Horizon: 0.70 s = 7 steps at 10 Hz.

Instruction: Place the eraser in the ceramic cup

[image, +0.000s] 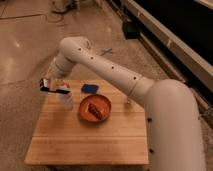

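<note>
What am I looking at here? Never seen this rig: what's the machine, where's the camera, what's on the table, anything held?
One camera looks down on a wooden table. The big white tube is a robot arm, ending in a two-finger claw at the table's left side. The claw grips an eraser just above a cup. Also on the table are an orange plate holding something reddish-brown, a blue pad and a small clear bottle.
</note>
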Available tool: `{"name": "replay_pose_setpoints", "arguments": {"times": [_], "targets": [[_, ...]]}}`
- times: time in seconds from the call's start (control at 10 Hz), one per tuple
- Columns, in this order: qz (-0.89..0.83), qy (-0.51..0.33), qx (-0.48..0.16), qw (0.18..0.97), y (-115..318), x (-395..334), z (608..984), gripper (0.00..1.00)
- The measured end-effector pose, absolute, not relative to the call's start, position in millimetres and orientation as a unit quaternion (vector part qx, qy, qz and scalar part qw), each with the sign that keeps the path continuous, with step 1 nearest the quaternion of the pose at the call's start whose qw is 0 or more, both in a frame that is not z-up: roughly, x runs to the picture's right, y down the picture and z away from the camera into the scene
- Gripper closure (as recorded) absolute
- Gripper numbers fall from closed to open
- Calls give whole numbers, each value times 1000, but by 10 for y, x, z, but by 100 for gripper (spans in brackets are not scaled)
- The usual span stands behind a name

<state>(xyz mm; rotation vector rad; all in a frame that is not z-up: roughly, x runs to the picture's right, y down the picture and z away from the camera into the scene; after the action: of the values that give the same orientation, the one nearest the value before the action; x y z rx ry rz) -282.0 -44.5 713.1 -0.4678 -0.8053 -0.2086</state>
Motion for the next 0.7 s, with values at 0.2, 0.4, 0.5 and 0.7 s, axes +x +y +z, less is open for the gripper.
{"name": "replay_pose_setpoints", "arguments": {"times": [0.2,0.4,0.5,0.7], "targets": [[-99,-392,-228,886,-461,-2942,7227,89],[-92,-391,-233,886,-458,-2974,7369,67],[-87,-390,-236,886,-443,-2954,7438,57],[-77,-390,-244,885,-391,-2929,7536,36]]}}
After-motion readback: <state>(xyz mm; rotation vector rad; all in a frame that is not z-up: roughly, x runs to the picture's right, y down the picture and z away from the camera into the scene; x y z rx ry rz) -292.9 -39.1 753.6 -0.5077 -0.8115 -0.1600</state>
